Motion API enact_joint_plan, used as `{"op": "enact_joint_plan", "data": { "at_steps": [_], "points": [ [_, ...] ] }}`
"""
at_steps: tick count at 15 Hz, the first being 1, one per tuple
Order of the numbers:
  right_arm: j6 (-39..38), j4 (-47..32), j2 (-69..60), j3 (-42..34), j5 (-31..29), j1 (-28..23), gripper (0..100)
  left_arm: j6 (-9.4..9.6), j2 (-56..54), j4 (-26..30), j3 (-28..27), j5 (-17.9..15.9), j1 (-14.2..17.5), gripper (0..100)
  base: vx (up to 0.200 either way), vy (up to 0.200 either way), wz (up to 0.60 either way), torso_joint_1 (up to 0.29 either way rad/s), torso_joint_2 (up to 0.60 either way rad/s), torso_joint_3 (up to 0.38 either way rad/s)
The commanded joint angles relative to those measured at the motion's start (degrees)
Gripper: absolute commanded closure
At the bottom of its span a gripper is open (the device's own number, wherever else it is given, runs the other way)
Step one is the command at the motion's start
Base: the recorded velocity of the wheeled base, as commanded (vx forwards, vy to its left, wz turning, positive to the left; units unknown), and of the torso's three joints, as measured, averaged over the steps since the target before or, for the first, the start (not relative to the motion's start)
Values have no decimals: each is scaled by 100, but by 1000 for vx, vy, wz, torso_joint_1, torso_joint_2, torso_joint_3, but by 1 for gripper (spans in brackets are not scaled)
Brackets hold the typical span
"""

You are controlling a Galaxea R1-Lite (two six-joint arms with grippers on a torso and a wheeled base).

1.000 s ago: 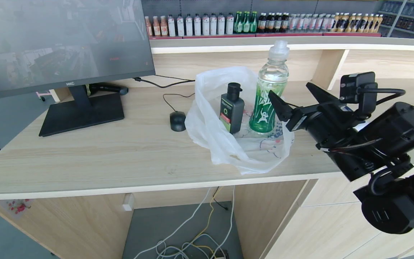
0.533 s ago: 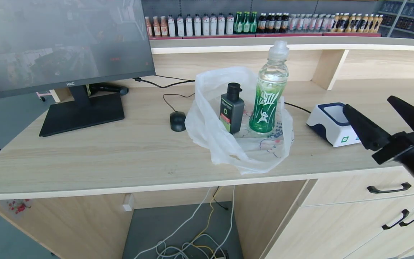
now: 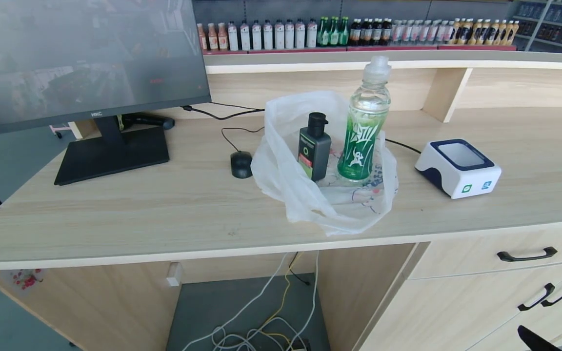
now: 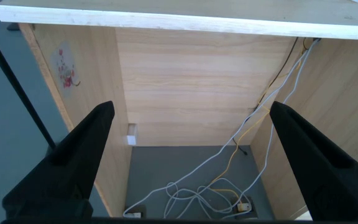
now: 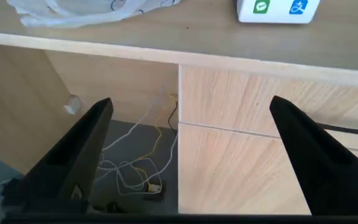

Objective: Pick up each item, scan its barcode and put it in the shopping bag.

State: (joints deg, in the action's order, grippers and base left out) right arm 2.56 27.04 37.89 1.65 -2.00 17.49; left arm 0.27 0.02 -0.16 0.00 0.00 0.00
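Two items upright in the bag, both arms low and empty-handed.

Green drink bottle (image 3: 361, 141) and dark pump bottle (image 3: 314, 148) stand side by side inside the white shopping bag (image 3: 286, 180) on the counter (image 3: 164, 204), with the scanner (image 3: 456, 168) just beside the bag on the robot's right. Left gripper (image 4: 192, 109) hangs below the counter edge facing the knee space and cables (image 4: 210, 180), jaws spread wide with nothing between them. Right gripper (image 5: 191, 106) sits low before the drawer fronts, equally wide and bare. Judgement: bagging looks done and the task is at or near its end. If another item needs handling, an arm must rise above counter height, grip it and turn its barcode towards the scanner window.
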Motion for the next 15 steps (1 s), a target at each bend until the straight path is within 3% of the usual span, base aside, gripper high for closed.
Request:
{"op": "enact_joint_plan", "data": {
  "at_steps": [1, 4, 8, 11, 15],
  "points": [
    [-10, -1491, -1776, -103, 121, 61, 0, 0, -2, -2, 0, 0, 0, 0, 0, 0, 0, 0, 0, 0],
    [-27, -2721, -2963, -156, 103, 44, 0, 0, -2, -2, 0, 0, 0, 0, 0, 0, 0, 0, 0, 0],
    [-10, -2695, -2945, -156, 103, -290, 0, -9, -2, -2, 0, 0, 0, 0, 0, 0, 0, 0, 0, 0],
    [-10, -2695, -3130, -156, 103, -1538, 0, -9, -2, -2, 0, 0, 0, 0, 0, 0, 0, 0, 0, 0],
    [-19, -2704, -3789, -156, 103, -1688, 0, -9, -2, -2, 0, 0, 0, 0, 0, 0, 0, 0, 0, 0]
  ]
}}
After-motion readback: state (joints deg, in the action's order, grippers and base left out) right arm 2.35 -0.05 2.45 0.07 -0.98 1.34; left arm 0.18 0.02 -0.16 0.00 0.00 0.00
